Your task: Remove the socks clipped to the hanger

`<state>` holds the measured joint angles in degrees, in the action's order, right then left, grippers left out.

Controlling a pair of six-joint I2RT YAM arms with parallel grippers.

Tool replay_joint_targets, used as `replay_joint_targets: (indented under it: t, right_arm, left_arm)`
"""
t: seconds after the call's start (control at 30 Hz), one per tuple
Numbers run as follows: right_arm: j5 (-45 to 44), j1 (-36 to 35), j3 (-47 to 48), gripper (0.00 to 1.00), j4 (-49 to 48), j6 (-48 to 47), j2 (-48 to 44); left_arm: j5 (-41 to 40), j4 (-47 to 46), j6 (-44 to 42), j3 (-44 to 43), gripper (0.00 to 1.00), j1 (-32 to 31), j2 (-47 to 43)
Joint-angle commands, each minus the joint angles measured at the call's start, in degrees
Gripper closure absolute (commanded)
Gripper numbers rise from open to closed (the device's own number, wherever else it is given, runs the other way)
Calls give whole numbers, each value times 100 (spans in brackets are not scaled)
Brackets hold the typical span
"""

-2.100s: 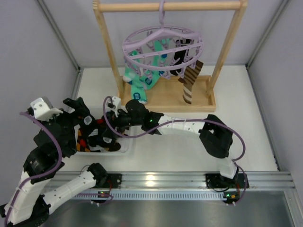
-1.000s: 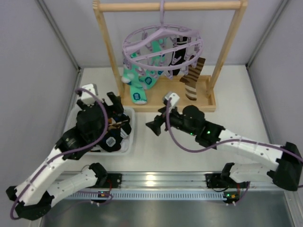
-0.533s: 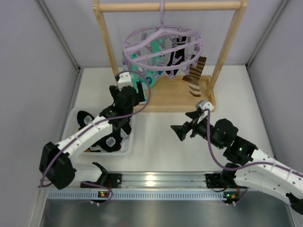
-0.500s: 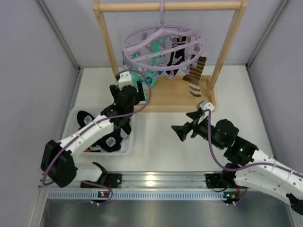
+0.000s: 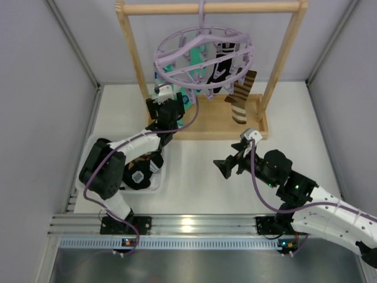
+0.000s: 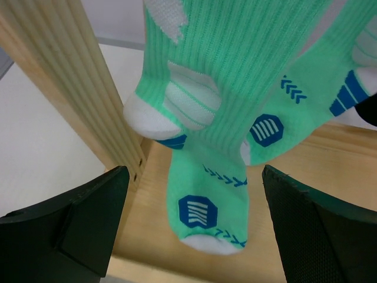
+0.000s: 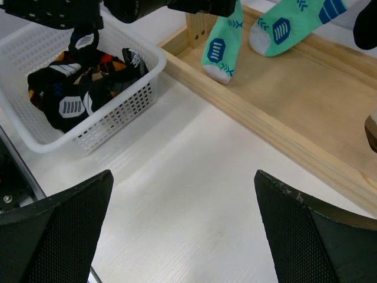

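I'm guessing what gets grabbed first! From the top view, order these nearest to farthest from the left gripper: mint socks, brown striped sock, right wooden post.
1. mint socks, just ahead of the left gripper
2. brown striped sock, hanging to the right
3. right wooden post, farthest right

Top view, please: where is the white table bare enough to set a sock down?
Bare between the white mesh basket and the right gripper, and right of the wooden rack base. Crowded at the rack's left end: left gripper, hanging mint-green socks.
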<state>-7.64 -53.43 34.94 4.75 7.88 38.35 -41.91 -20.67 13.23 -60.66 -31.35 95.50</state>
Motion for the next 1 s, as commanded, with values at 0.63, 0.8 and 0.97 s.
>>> replay_joint_targets:
  t: [0.63,0.8,0.97]
  right_arm:
    - [571,78,-128,1,-625,-340,524]
    - [79,192,22,1,-511,64,753]
    - [61,622,110,1,-283,337,508]
  left_arm:
    - [-942,-2099,-410,-167,2,25,1314]
    - [-494,-2099,-111,791,2,-318,356]
    - [-55,-2091,-435,1091,2,-564,-295]
